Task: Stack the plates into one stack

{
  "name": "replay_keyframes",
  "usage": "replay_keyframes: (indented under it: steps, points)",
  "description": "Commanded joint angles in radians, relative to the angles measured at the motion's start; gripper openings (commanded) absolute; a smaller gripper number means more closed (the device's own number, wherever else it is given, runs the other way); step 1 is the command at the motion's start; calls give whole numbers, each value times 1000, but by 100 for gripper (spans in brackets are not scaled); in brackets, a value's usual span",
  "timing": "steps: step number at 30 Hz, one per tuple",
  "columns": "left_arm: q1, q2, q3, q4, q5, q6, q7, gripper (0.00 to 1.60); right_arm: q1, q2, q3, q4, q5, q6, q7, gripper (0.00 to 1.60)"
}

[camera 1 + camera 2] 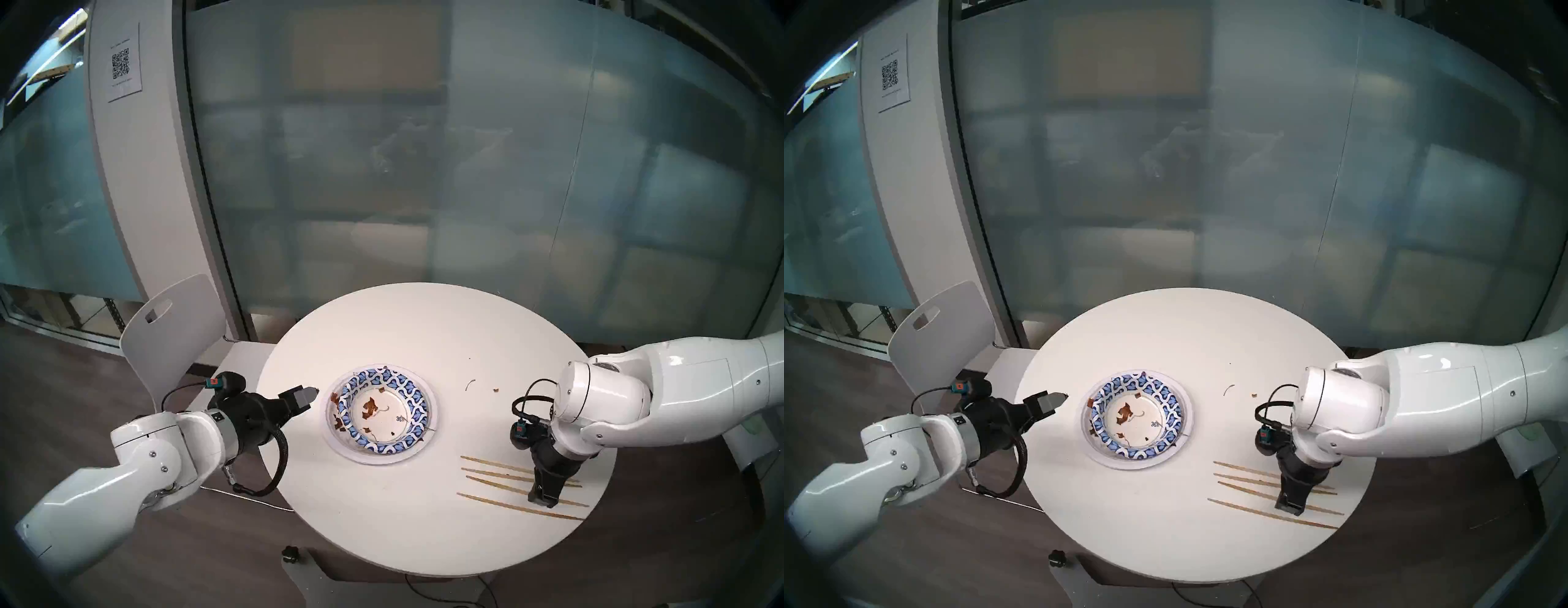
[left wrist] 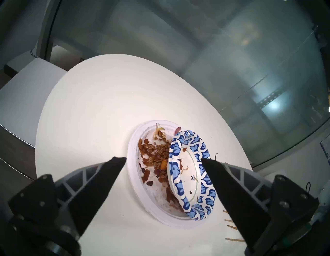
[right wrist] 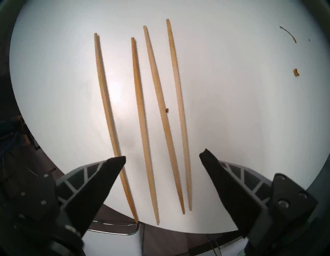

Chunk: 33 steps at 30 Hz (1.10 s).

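You had two glossy white rounded arms (image 1: 106, 471), black wrist housings, looped black cables (image 1: 278, 463), and dark tapered gripper fingers (image 3: 100, 187).

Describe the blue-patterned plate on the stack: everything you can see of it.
The blue-patterned plate is round and paper-like, with a blue-and-white rim and a white centre carrying brown scraps and a small blue mark. It rests on food scraps inside the white plate, tilted, mid-table. Neither gripper touches it.

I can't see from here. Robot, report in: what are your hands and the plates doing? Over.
Left gripper open, empty, beside the stack. Right gripper open, empty, above the chopsticks. Blue-rimmed plate sits tilted on the food scraps. Nothing blocking.
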State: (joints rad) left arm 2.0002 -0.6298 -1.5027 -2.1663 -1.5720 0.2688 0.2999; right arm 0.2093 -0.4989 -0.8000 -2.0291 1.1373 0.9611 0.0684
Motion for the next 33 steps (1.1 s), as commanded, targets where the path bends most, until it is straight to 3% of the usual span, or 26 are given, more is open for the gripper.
replay_keyframes:
  steps: [1, 9, 16, 33]
  points:
    - [-8, 0, -11, -10, -6, -2, 0, 160, 19, -19, 20, 10, -5, -1, 0, 160]
    - [-25, -1, 6, 3, -5, 1, -3, 160, -21, -14, 13, 61, -5, -72, 43, 160]
    - [-37, -2, 16, 13, -5, -1, -1, 160, -32, -33, 9, 93, -11, -78, 66, 160]
    - [-58, 2, 21, 30, -18, 3, -1, 160, -21, -39, 4, 110, -39, -115, 221, 160]
